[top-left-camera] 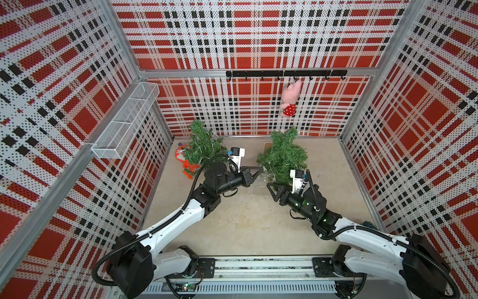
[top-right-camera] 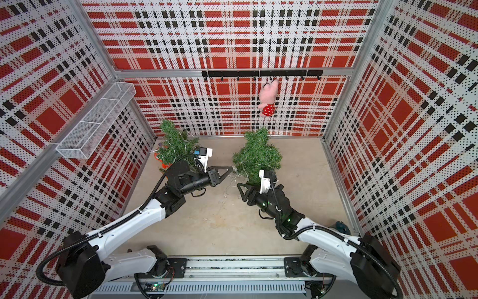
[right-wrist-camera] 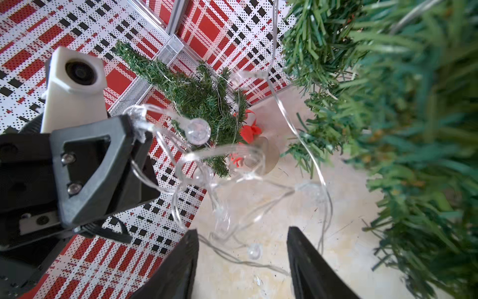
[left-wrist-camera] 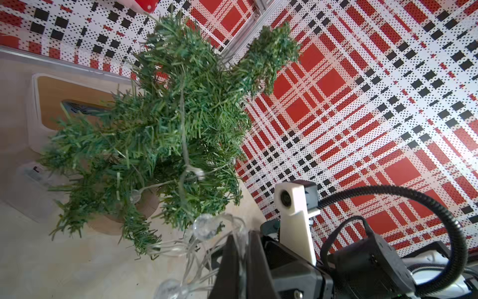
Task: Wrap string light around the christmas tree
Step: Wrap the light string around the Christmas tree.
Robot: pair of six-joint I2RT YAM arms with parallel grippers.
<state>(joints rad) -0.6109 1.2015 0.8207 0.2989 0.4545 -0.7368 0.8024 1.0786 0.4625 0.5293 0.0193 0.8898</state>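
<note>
Fig.: left gripper (top-left-camera: 260, 169) clenched on string light (right-wrist-camera: 198, 130), a loose tangle at near-left foot of right-hand tree (top-left-camera: 283, 155). Right gripper (right-wrist-camera: 243, 259) released, jaws apart. Wire prob. light, limp, snag-prone; bulbs fragile, so grip wire betw. bulbs.

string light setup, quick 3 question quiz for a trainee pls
1. True or false: the right gripper is shut on the string light.
2. What hangs from the hook rail? A. pink plush toy B. scissors C. towel
3. Fill in: ___ christmas trees stand on the table.

Key: 1 false, it is open and the left gripper clamps the wire; 2 A; 3 two.
</note>
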